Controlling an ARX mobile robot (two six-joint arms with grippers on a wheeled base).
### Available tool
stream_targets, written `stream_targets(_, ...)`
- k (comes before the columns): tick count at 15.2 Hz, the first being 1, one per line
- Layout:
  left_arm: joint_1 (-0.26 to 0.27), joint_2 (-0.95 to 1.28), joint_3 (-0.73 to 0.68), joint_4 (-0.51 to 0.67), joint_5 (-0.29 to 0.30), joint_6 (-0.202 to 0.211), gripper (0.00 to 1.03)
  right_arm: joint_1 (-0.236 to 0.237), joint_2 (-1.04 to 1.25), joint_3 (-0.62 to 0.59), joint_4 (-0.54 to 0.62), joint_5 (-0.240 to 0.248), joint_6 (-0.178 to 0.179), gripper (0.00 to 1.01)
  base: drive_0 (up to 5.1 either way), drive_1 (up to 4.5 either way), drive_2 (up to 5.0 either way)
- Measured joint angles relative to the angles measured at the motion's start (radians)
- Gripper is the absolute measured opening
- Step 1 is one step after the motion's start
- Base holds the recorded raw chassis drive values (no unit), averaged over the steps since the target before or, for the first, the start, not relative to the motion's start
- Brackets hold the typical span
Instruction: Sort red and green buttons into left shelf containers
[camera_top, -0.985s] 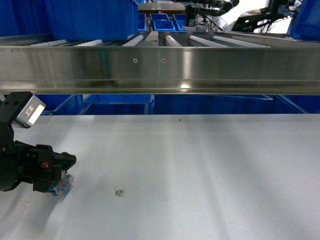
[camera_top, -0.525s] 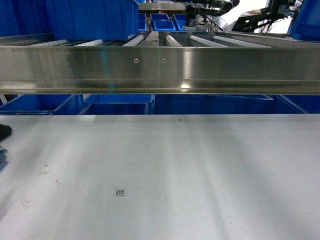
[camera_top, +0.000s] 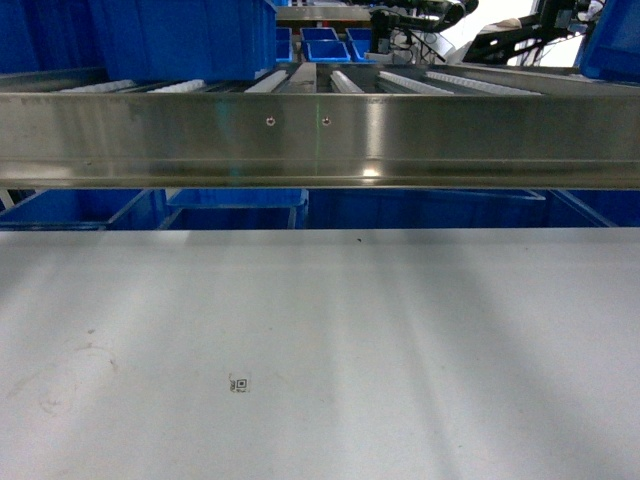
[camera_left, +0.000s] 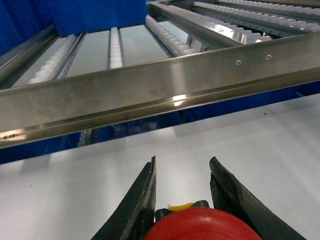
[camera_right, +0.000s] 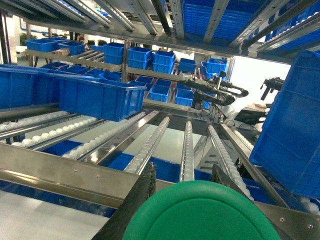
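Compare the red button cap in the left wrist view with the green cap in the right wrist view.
The red button shows only a low sliver of its cap at the frame bottom; the green button fills far more of its view. The red one faces a steel rail over the grey table; the green one faces roller lanes and a large blue bin. Both caps sit between dark gripper fingers, apparently held.
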Motion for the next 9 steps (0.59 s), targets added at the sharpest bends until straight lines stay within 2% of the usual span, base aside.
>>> stream_targets(1, -0.057, 0.011, 0.000, 0.027, -0.037, -0.004, 0.30, 0.000, 0.000, 0.000, 0.000, 0.000, 0.000, 0.26, 0.0, 0.00, 0.0)
stream_targets(2, -0.092, 0.025, 0.000, 0.043, -0.056, -0.014, 0.30, -0.013, 0.004, 0.001, -0.005, -0.018, 0.004, 0.26, 0.0, 0.00, 0.0)
stream_targets(3, -0.086, 0.041, 0.001, 0.048, -0.059, -0.019, 0.30, -0.037, 0.030, 0.001, 0.031, -0.024, 0.004, 0.26, 0.0, 0.00, 0.0)
stream_targets(4, -0.072, 0.046, 0.005, 0.050, -0.064, -0.024, 0.30, -0.077, 0.051, -0.004, 0.066, -0.031, 0.004, 0.26, 0.0, 0.00, 0.0)
stream_targets(6, -0.043, 0.051, 0.019, 0.052, -0.064, -0.041, 0.30, -0.177, 0.080, -0.018, 0.089, -0.082, 0.017, 0.26, 0.0, 0.00, 0.0)
stream_targets(7, -0.015, 0.054, 0.027, 0.040, -0.050, -0.050, 0.30, -0.197, 0.086, -0.024, 0.077, -0.085, 0.020, 0.26, 0.0, 0.00, 0.0)
stream_targets(9, 0.058, 0.065, 0.048, 0.040, -0.022, -0.068, 0.30, -0.195, 0.087, -0.074, 0.050, -0.057, 0.012, 0.26, 0.0, 0.00, 0.0)
